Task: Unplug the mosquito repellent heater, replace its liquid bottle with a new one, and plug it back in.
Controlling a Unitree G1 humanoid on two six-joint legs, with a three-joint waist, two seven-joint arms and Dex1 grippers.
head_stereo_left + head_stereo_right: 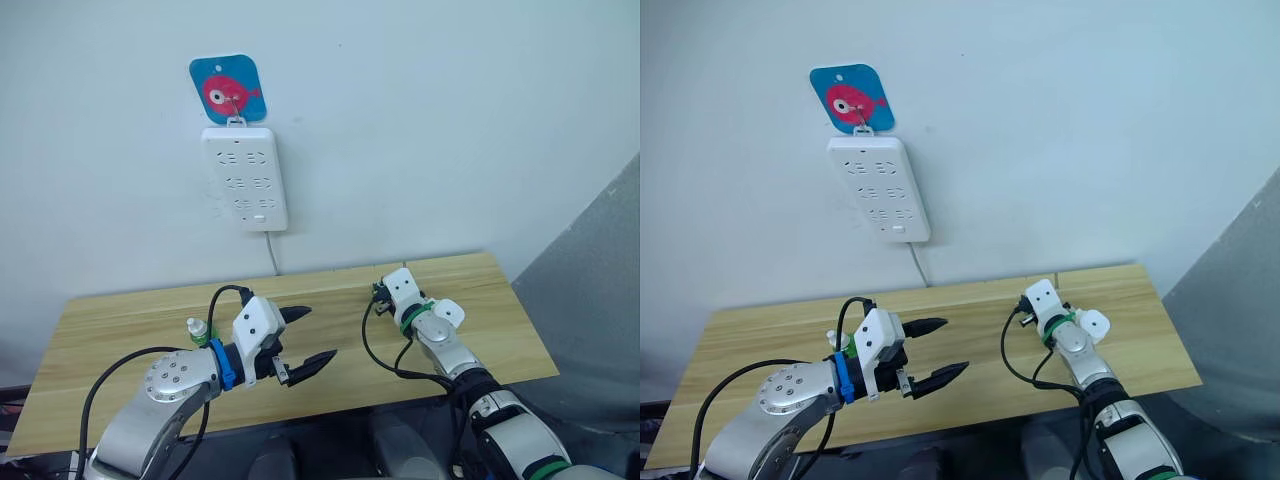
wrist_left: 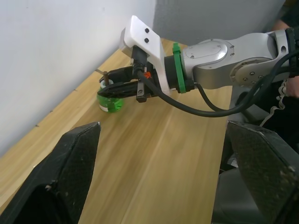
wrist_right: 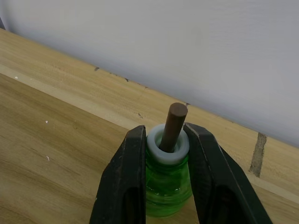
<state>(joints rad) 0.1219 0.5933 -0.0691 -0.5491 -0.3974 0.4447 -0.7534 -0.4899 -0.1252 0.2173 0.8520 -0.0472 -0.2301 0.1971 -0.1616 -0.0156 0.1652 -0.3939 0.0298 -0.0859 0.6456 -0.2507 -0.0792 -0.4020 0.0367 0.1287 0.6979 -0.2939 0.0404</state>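
Observation:
My right gripper [image 3: 166, 133] is shut on the neck of a green liquid bottle [image 3: 167, 186] with a brown wick, which stands upright on the wooden table [image 1: 120, 330] near the wall. The left wrist view shows this bottle [image 2: 110, 101] between the right gripper's [image 2: 110, 87] fingers. My left gripper [image 1: 320, 333] hovers open over the table's front middle, holding nothing. A second small bottle [image 1: 198, 329], white-capped, stands beside my left forearm. A small white rounded piece [image 1: 450, 312] lies by my right wrist. I cannot tell whether it is the heater.
A white power strip [image 1: 245, 177] hangs on the wall from a blue fish hook [image 1: 228, 90], its sockets unoccupied and its cord running down behind the table. A grey panel [image 1: 600, 300] stands at the right.

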